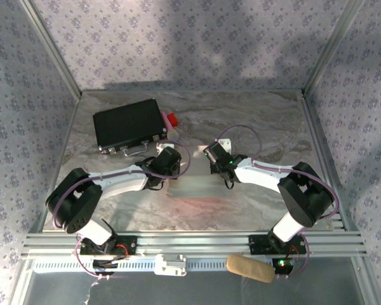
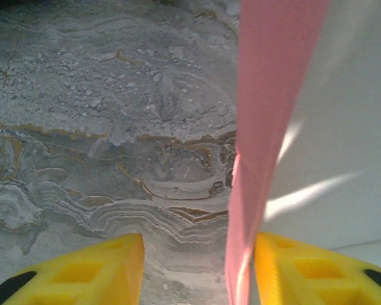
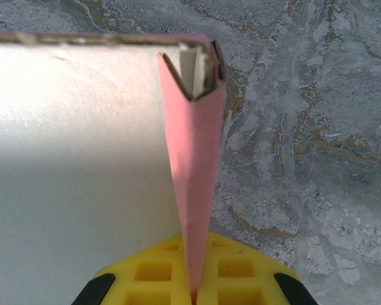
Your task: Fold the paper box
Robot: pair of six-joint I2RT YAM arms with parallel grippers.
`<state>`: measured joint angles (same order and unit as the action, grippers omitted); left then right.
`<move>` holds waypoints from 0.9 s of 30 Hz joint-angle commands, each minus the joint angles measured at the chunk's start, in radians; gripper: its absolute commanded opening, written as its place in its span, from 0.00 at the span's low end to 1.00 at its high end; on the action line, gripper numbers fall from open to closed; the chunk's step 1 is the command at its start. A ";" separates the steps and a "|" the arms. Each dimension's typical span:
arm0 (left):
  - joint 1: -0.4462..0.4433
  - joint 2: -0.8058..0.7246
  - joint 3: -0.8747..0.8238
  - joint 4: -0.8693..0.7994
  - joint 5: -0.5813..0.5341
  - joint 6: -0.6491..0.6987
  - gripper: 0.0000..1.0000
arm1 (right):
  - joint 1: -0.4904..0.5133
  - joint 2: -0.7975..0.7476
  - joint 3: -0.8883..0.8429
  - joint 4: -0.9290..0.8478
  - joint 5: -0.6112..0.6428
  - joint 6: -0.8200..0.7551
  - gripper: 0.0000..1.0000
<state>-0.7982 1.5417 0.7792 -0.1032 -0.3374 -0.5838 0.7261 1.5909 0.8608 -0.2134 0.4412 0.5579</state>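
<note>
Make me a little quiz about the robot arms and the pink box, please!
1. True or false: the right gripper is pinching a pink flap of the paper box.
2. Pick one: what colour is the flat case in the top view? A. black B. green C. white
3. Fill in the gap: the left gripper has its fingers ___ (open or shut), with a pink wall of the box standing between them.

Key: 1 true; 2 A; 3 open
</note>
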 commanded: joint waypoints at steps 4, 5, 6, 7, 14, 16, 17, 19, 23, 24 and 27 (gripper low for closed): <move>0.004 0.063 0.054 0.037 -0.068 0.013 0.35 | -0.006 -0.022 0.000 -0.040 0.019 -0.009 0.00; 0.004 0.070 0.055 0.046 -0.070 0.016 0.32 | -0.005 -0.020 0.001 -0.040 0.017 -0.010 0.00; 0.005 0.078 0.055 0.053 -0.072 0.013 0.31 | -0.006 -0.020 0.000 -0.037 0.016 -0.010 0.00; 0.003 0.082 0.057 0.059 -0.073 0.016 0.30 | -0.006 -0.019 0.001 -0.037 0.014 -0.012 0.00; -0.003 0.110 0.067 0.079 -0.107 0.021 0.19 | -0.006 -0.017 0.001 -0.035 0.013 -0.012 0.00; -0.005 0.119 0.073 0.063 -0.132 0.015 0.04 | -0.006 -0.020 -0.002 -0.036 0.014 -0.011 0.00; -0.009 0.124 0.079 0.045 -0.159 0.009 0.00 | -0.006 -0.021 -0.002 -0.038 0.015 -0.009 0.00; -0.029 0.138 0.107 -0.032 -0.246 -0.017 0.00 | -0.006 -0.023 -0.003 -0.037 0.017 -0.007 0.00; -0.092 0.197 0.193 -0.212 -0.432 -0.099 0.00 | -0.004 -0.023 -0.003 -0.040 0.017 0.003 0.00; -0.107 0.213 0.213 -0.250 -0.463 -0.127 0.00 | -0.003 -0.023 -0.004 -0.038 0.017 0.005 0.00; -0.127 0.215 0.214 -0.236 -0.466 -0.142 0.00 | -0.001 -0.022 -0.005 -0.040 0.017 0.007 0.00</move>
<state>-0.9165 1.7470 0.9737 -0.2241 -0.6632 -0.6876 0.7246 1.5906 0.8608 -0.2008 0.4297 0.5617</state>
